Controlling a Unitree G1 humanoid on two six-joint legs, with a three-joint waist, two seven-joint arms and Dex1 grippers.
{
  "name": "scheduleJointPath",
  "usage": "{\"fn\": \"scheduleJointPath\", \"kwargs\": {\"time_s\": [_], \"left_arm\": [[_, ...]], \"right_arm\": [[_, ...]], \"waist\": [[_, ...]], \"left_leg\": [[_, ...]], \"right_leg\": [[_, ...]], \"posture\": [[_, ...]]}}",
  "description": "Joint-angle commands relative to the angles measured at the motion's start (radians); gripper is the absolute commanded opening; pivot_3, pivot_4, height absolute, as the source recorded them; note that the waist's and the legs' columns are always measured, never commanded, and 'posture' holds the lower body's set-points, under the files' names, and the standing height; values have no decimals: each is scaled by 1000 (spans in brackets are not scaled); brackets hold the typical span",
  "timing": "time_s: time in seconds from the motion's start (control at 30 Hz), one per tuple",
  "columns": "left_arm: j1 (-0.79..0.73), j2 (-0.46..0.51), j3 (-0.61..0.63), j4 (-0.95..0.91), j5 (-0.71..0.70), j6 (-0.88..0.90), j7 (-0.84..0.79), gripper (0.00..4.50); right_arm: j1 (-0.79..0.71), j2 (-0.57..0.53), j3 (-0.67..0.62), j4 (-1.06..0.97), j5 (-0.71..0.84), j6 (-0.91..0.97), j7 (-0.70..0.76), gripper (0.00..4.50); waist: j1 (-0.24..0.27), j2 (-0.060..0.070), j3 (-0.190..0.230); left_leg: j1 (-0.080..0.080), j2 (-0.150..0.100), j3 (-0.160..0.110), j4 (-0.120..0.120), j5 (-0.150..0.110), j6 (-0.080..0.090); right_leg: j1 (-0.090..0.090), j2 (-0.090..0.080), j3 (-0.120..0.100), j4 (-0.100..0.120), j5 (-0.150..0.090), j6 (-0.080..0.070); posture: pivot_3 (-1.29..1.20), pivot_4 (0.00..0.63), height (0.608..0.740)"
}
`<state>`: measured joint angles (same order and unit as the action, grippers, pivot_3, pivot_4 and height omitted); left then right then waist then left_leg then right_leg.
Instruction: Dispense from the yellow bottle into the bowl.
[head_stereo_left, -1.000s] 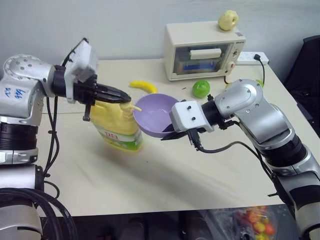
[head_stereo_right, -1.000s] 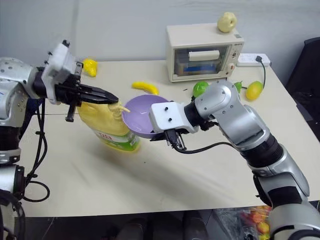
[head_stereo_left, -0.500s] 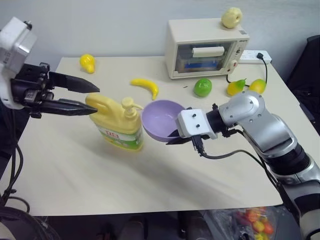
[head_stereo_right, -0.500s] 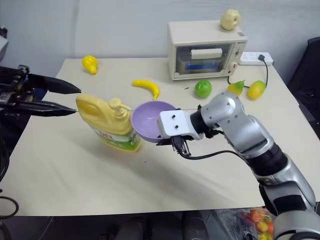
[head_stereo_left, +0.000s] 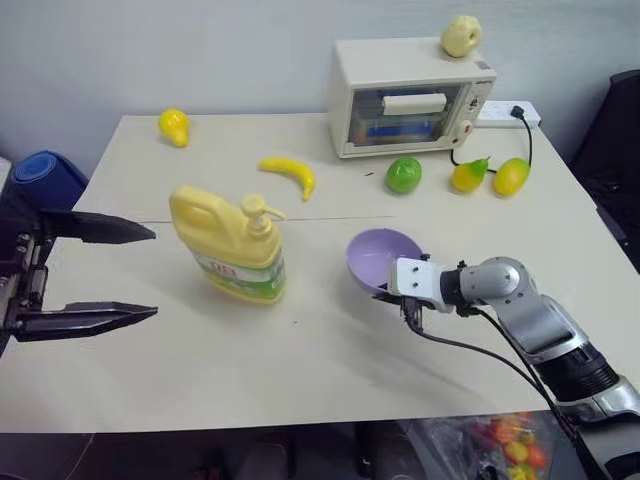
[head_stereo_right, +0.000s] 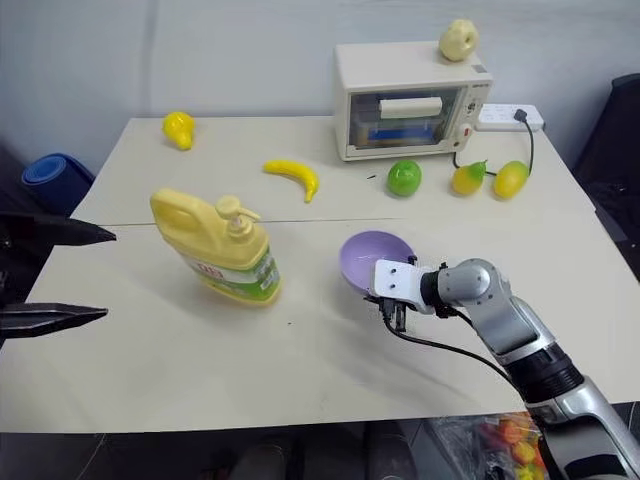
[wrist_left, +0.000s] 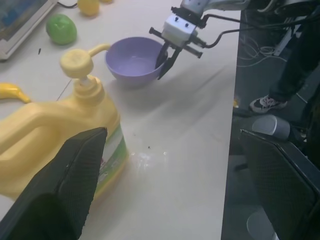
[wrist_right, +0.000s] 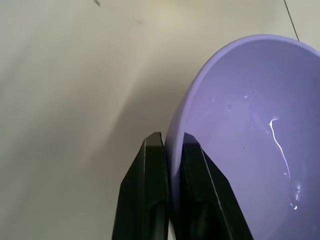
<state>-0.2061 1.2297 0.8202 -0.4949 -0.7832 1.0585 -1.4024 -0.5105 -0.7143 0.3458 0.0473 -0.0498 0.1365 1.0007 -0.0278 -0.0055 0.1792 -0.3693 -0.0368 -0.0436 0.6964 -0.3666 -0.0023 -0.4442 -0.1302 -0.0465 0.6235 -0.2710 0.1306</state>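
The yellow bottle (head_stereo_left: 230, 248) stands upright on the table, left of centre, with its pump spout pointing right. To its right sits the purple bowl (head_stereo_left: 380, 258), low on the table and apart from the bottle. My right gripper (head_stereo_left: 380, 293) is shut on the bowl's near rim (wrist_right: 172, 145), one finger inside and one outside. A thin wet streak (wrist_right: 277, 140) glistens inside the bowl. My left gripper (head_stereo_left: 156, 272) is wide open at the table's left edge, well clear of the bottle, holding nothing. In the left wrist view the bottle (wrist_left: 55, 125) and the bowl (wrist_left: 134, 60) lie ahead.
A cream toaster oven (head_stereo_left: 410, 100) stands at the back with a yellow fruit (head_stereo_left: 460, 35) on top and a power strip (head_stereo_left: 505, 113) beside it. A banana (head_stereo_left: 290, 175), green apple (head_stereo_left: 403, 175), pear (head_stereo_left: 174, 125) and two yellow fruits (head_stereo_left: 490, 176) lie behind. A blue object (head_stereo_left: 45, 180) sits off the left edge.
My left gripper let go of the bottle's pump, opened wide and drew back to the left. My right gripper carried the bowl down and to the right, away from the bottle.
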Motion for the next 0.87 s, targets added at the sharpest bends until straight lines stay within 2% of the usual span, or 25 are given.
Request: {"fn": "scheduleJointPath", "kwargs": {"time_s": [0.03, 0.13, 0.27, 0.37, 0.43, 0.53, 0.67, 0.77, 0.87], "left_arm": [[14, 7, 47, -4, -22, -20, 21, 4491], [35, 9, 41, 14, -13, -49, 28, 4500], [59, 11, 33, 36, -8, -81, 32, 4500], [83, 11, 32, 57, 3, -107, 30, 4500], [121, 12, 47, 72, 31, -128, 17, 4500], [173, 14, 85, 108, 62, -148, -3, 4500], [231, 12, 120, 138, 113, -204, -29, 4500], [228, 9, 127, 161, 118, -226, -18, 4500], [217, -4, 107, 158, 105, -231, 12, 4500]], "right_arm": [[6, 22, -18, 58, -28, -86, -44, 307], [14, 32, -31, 86, -28, -110, -47, 1186], [22, 21, -54, 78, -6, -94, -32, 2606], [32, -48, -146, 0, 85, -27, 33, 3639], [45, -115, -251, -71, 225, 67, 122, 4325], [70, -269, -433, -124, 450, 222, 304, 4456], [85, -434, -545, -21, 543, 342, 445, 4456], [59, -469, -578, 42, 575, 386, 470, 4456], [38, -438, -594, 60, 594, 410, 428, 4456]], "waist": [[0, 0, 0], [-1, 1, 0], [0, 1, 0], [1, 2, 1], [3, 3, 2], [11, 7, 4], [17, 7, 4], [15, 7, 4], [12, 8, 5]], "left_leg": [[0, 0, 0, 0, 0, 0], [0, 0, 0, -1, 0, 0], [0, 1, 0, -1, 0, 0], [0, 1, 0, -1, 0, 0], [-1, 3, 0, 0, 0, 0], [-1, 3, 0, -1, -1, 1], [1, 4, 1, -1, -2, 3], [2, 5, 3, -1, -3, 4], [3, 6, 4, -1, -3, 4]], "right_leg": [[0, 0, 0, 0, 0, 0], [0, 0, 0, -1, 0, 0], [0, 0, 0, -1, 0, 0], [0, 0, 0, -1, 0, 0], [0, -1, 0, -2, 0, 0], [1, -1, -1, -3, 0, 0], [3, 1, -2, -5, 0, 0], [5, 1, -1, -5, 0, 0], [4, 0, 0, -5, 0, 0]], "posture": [[0, 150, 740], [0, 150, 740], [0, 150, 740], [0, 150, 740], [0, 150, 740], [0, 150, 740], [0, 150, 740], [0, 150, 740], [0, 150, 740]]}}
